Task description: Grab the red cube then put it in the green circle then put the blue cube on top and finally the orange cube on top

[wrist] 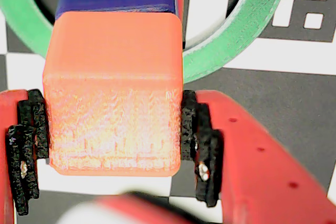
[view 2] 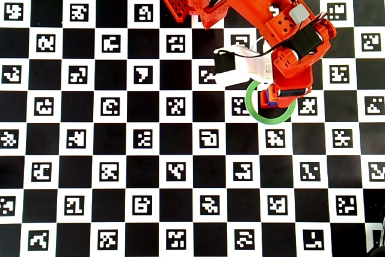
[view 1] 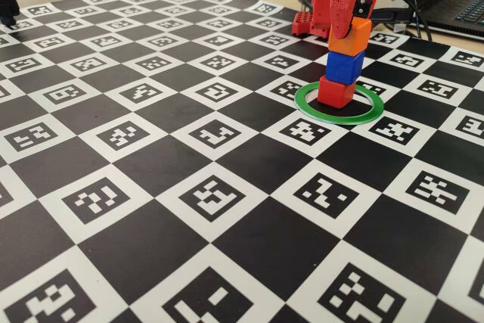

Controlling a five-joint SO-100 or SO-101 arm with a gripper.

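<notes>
While gripper (wrist: 113,129) clamps orange cube (view 1: 353,36): three cubes stacked.

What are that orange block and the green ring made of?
The orange cube looks like matte 3D-printed plastic: fine layered lines and a grainy face show in the wrist view. The green circle seems similar plastic, faintly ridged along its wall, though that is less certain.

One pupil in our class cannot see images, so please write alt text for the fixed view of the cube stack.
A red robot gripper holds an orange cube on top of a blue cube, which sits on a red cube inside a green ring. The stack stands on a black-and-white checkered marker board.
</notes>
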